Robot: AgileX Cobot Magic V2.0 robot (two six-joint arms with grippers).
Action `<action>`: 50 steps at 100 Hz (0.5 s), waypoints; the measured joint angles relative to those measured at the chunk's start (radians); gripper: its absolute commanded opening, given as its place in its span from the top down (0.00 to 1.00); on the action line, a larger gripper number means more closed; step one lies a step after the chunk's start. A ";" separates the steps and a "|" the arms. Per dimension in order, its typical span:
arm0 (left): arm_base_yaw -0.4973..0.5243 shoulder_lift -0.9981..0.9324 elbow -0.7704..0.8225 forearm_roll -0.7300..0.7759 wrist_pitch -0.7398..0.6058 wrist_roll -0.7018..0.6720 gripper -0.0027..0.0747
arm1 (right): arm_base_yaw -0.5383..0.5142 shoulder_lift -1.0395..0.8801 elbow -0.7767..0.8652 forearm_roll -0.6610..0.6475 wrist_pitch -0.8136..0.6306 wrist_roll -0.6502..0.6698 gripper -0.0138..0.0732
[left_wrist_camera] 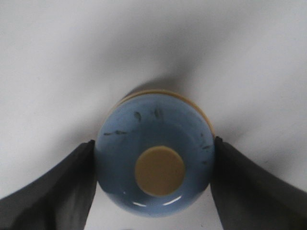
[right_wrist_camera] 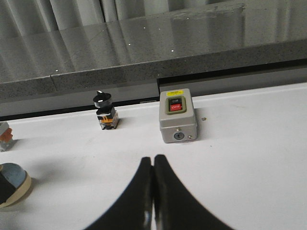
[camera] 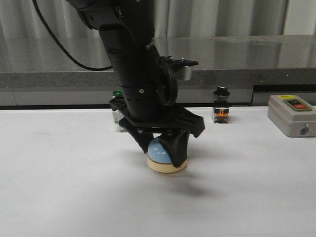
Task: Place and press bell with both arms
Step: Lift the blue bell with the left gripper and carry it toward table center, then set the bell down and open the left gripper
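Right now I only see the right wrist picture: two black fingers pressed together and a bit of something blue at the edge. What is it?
Observer: A bell, blue dome on a cream base. The left gripper has one finger against each side.
Operator: Is it in the air?
Observer: No, in the front view its base appears to rest on the white table.
Operator: Can it be pressed?
Observer: The left wrist view shows a cream button on top, uncovered.

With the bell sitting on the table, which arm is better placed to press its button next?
Right, likely. The left hand is clamped on the bell, fingers on either side of the dome. The right hand is shut, holds nothing and sits apart from the bell, free to press the cream button.
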 measured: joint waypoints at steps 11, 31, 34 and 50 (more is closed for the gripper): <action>0.000 0.000 0.000 -0.006 0.000 0.000 0.29 | 0.000 0.000 0.000 0.000 0.000 0.000 0.92; 0.000 0.000 0.000 -0.011 0.000 0.000 0.22 | 0.000 0.000 0.000 0.000 0.000 0.000 0.92; 0.000 0.000 0.000 -0.012 0.000 0.000 0.22 | 0.000 0.000 0.000 0.000 0.000 0.000 0.92; 0.000 0.000 0.000 -0.013 0.000 0.000 0.22 | 0.000 0.000 0.000 0.000 -0.001 0.000 0.92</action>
